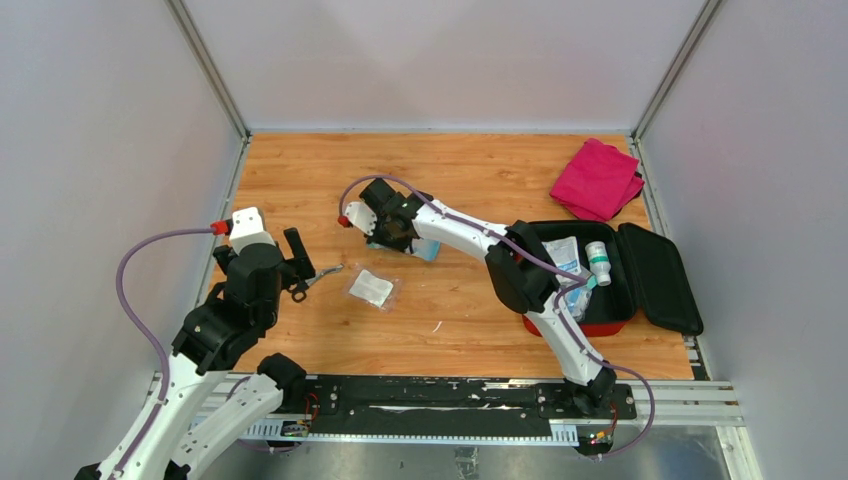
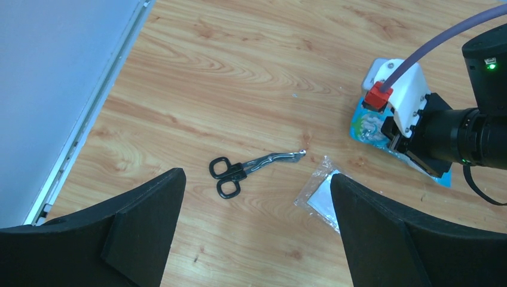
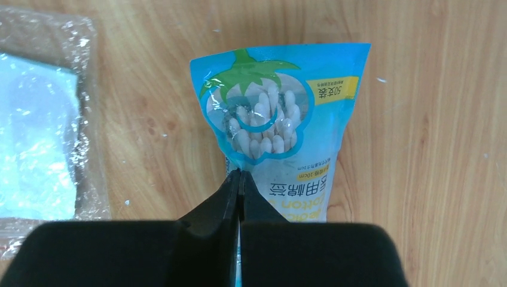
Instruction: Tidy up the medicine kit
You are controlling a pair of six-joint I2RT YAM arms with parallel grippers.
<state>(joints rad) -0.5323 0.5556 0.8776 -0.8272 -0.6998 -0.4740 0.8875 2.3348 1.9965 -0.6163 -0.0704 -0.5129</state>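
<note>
It was a robotics lab test cell, not a lived-in room. The wooden table (image 1: 450,170) was boxed in on its left, far and right sides by plain pale panels (image 1: 100,150) set in bare aluminium posts (image 1: 208,68). Along the table's near edge ran a metal rail (image 1: 690,398) carrying a black mounting plate (image 1: 440,395), to which two white-and-black robot arms (image 1: 455,228) were bolted. Loose purple cables (image 2: 445,37) looped off the arms above the table, and a green indicator light (image 2: 490,66) glowed on one arm.
</note>
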